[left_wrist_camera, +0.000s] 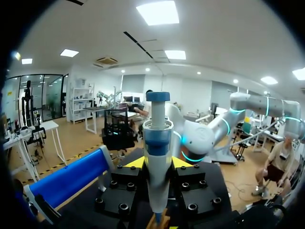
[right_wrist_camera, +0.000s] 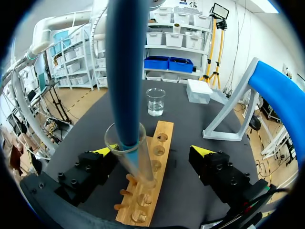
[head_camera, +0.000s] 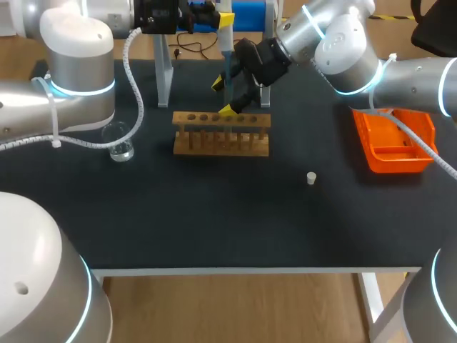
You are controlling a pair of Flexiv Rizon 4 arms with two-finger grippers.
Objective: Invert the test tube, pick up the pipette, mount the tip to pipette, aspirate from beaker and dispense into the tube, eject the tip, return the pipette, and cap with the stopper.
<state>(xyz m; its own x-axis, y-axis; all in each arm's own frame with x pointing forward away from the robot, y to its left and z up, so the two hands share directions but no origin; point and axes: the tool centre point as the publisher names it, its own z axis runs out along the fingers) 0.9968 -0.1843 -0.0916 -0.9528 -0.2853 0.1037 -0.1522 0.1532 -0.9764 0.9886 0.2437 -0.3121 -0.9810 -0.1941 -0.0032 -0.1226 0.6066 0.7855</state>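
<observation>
Left gripper (left_wrist_camera: 157, 163) is clenched on the pipette (left_wrist_camera: 157, 138), yellow pads pressing its white barrel from both sides, blue plunger knob up top. I hold it upright so the long blue shaft drops straight into the tube (right_wrist_camera: 136, 160). Right gripper (right_wrist_camera: 152, 151) is spread wide, not grasping. The tube sits between its fingers, nearer one than the other, and I can't tell if that one touches the glass. I judge it's parked there to guard or steady the tube while liquid goes in, i.e. the dispense step. Tube is thin clear glass, round-mouthed, leaning a bit in a hole of the rack (right_wrist_camera: 163, 130), mouth up, w/ the shaft's end inside it. Rack is pale wood, flat top w/ a row of round holes and pegs along one side, a stable base, so the tube prob. needs no firm grip. Beaker (right_wrist_camera: 156, 102) is clear glass, a squat cylinder w/ a little clear liquid, beyond the rack's far end and out of the way. Stopper (head_camera: 311, 178), a small pale plug, lies alone on the matte black table (head_camera: 214, 229), btwn rack and orange plastic tray (head_camera: 363, 136), on my right arm's side, handy for capping later.
</observation>
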